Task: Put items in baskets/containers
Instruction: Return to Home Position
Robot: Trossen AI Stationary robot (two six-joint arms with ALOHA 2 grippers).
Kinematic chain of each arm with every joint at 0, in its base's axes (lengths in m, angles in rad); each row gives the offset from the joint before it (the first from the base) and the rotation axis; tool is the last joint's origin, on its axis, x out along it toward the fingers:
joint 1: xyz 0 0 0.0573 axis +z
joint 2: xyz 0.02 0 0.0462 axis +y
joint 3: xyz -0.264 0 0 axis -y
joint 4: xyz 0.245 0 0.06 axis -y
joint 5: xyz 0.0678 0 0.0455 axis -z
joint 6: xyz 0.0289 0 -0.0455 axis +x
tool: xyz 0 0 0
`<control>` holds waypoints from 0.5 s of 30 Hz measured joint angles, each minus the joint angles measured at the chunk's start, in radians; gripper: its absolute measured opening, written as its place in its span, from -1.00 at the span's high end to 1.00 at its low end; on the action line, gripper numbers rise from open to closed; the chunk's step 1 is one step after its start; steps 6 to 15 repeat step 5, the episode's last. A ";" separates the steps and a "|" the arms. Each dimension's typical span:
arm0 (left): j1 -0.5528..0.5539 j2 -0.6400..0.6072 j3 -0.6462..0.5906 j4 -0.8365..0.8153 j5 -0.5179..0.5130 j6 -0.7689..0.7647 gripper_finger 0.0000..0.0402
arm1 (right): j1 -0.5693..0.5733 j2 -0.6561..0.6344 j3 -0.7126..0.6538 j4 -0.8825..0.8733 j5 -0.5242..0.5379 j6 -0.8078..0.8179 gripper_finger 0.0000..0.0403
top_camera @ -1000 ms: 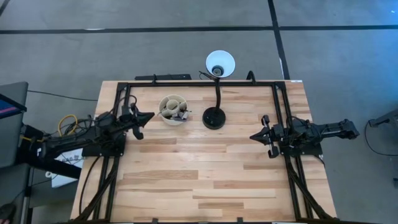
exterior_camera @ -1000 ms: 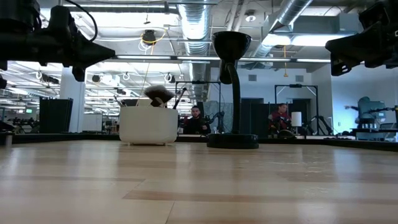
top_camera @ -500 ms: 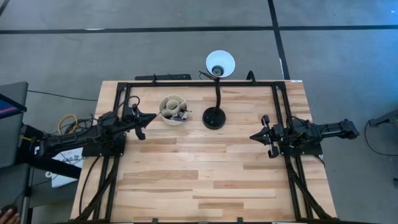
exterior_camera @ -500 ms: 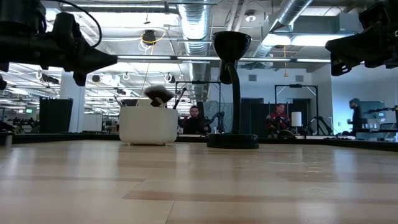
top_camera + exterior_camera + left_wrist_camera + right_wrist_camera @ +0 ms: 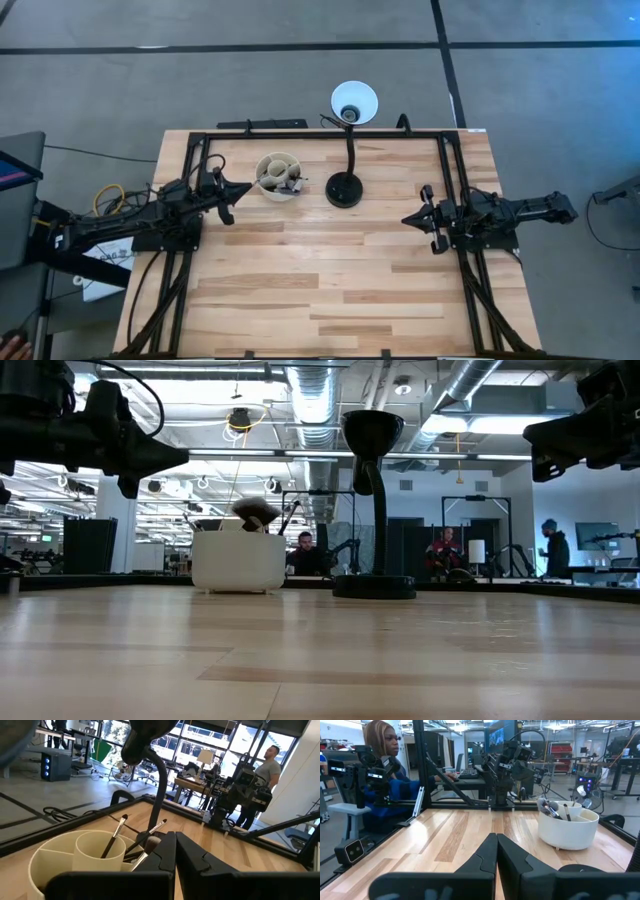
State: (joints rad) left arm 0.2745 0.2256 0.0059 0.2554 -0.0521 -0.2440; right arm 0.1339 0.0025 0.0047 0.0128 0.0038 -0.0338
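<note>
Lowering near the brush-filled cup (image 5: 238, 562), left gripper (image 5: 243, 187) is settling home to park, jaws closed empty, as on the right gripper (image 5: 406, 218).

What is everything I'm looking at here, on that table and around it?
Table: one, light wood, inside a black frame.
Cup: one, cream, divided inside, on the table beside the lamp's base.
Makeup brushes: several, exact count unclear, black handles, standing in the cup.
Desk lamp: one, black with a white shade, at the table's far edge.
People: a few, in the room beyond the table.
Left gripper: one, dark, shut, near the cup.
Right gripper: one, dark, shut, at the table's right side.
</note>
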 joint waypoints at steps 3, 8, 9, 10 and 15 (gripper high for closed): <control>0.000 0.000 0.000 0.000 0.000 0.000 0.98 | 0.000 0.000 0.000 0.000 0.000 0.000 1.00; 0.000 0.000 0.000 0.000 0.000 0.000 0.98 | 0.000 0.000 0.000 0.000 0.000 0.000 1.00; 0.000 0.000 0.000 0.000 0.000 0.000 0.98 | 0.000 0.000 0.000 0.000 0.000 0.000 1.00; 0.000 0.000 0.000 0.000 0.000 0.000 0.98 | 0.000 0.000 0.000 0.000 0.000 0.000 1.00; 0.000 0.000 0.000 0.000 0.000 0.000 0.98 | 0.000 0.000 0.000 0.000 0.000 0.000 1.00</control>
